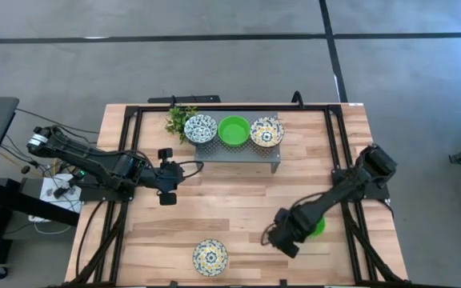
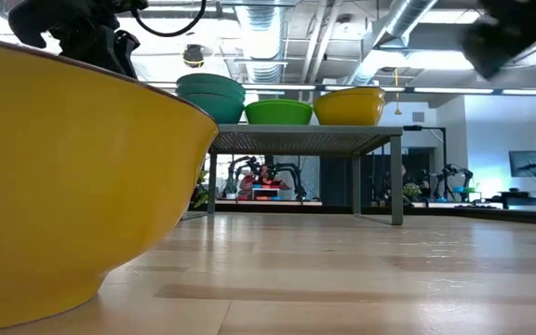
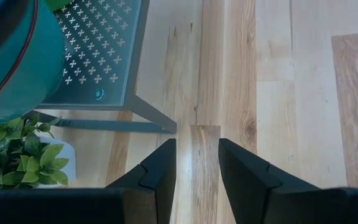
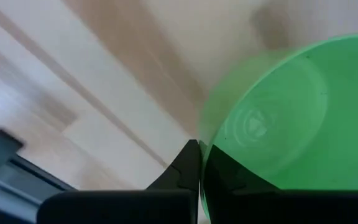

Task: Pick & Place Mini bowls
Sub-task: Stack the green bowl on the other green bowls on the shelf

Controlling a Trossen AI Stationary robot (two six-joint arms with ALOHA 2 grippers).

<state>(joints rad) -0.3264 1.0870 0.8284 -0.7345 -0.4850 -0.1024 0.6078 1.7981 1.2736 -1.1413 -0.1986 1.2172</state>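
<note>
Meanwhile, on the right side of the wooden tabletop (image 1: 238, 200), the right claw (image 1: 288, 238) pinches the rim of a plain green bowl (image 4: 291, 118), its two fingers drawn together over the thin wall; from above, only a sliver of that bowl (image 1: 318, 227) shows past the arm, seemingly held just off the wood, the edge grip probably chosen because the bowl is too wide to span. More bowls sit in a row on the grey perforated stand (image 1: 238, 152) at the far edge: a stack of two blue-patterned bowls (image 1: 200, 127), a second green bowl (image 1: 233, 130) and a yellow-patterned bowl (image 1: 266, 132), apparently lined up there as the collecting spot. Another yellow-patterned bowl (image 1: 210, 256) waits alone near the front edge. The left claw (image 1: 166, 175) hovers empty over bare wood just short of the stand, fingers parted, beside a small plant sprig (image 1: 178, 120), likely parked clear of the working arm.
</note>
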